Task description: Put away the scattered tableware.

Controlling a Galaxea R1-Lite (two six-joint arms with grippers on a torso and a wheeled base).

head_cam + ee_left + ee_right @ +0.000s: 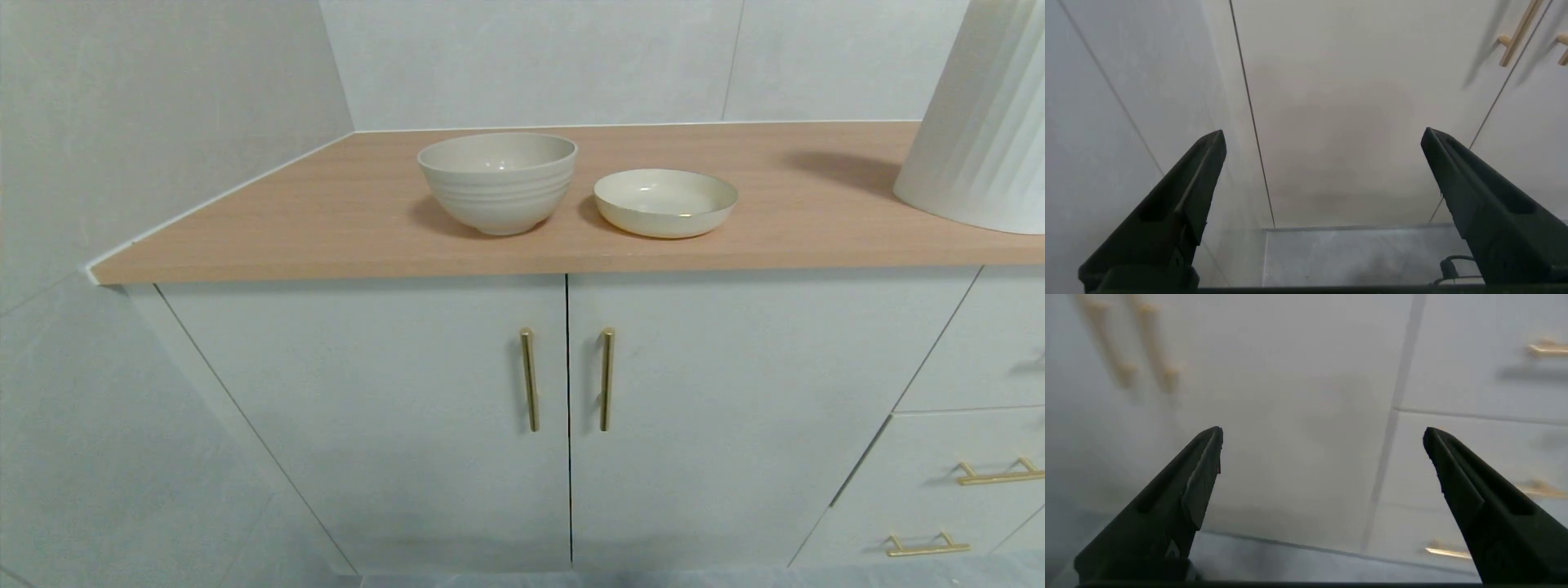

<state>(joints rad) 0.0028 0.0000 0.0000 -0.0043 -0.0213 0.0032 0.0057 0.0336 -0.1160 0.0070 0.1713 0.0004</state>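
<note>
Two grippers, both low in front of the white cabinet: the left gripper [1323,139] has its dark fingers spread wide with nothing between them, facing a closed cabinet door [1372,122] and a strip of grey floor [1355,253]; the right gripper [1323,434] is likewise spread wide and empty, facing the cabinet front where door meets drawer stack. Head view, nearest first: a pair of closed doors meeting at a centre seam, with the left door handle [530,380] and the right door handle [606,378], both gold bars set vertically, flanking the seam. To the right are drawers, with an upper drawer handle [1000,474] and a lower drawer handle [928,545], both gold and horizontal. Above is the wood-grain countertop [286,229]. On it, near the middle, stand the task items: a deep ribbed bowl [498,181] on the left and a shallow dish [665,202] just beside it on the right, apart by a narrow gap. Both are round, upright on their bases with mouths facing straight up, plain cream glaze, insides bare. Farther right, well apart, a tall white fluted vessel [980,122] stands on the counter, cut off by the frame. Behind is a pale tiled wall [531,57].
</note>
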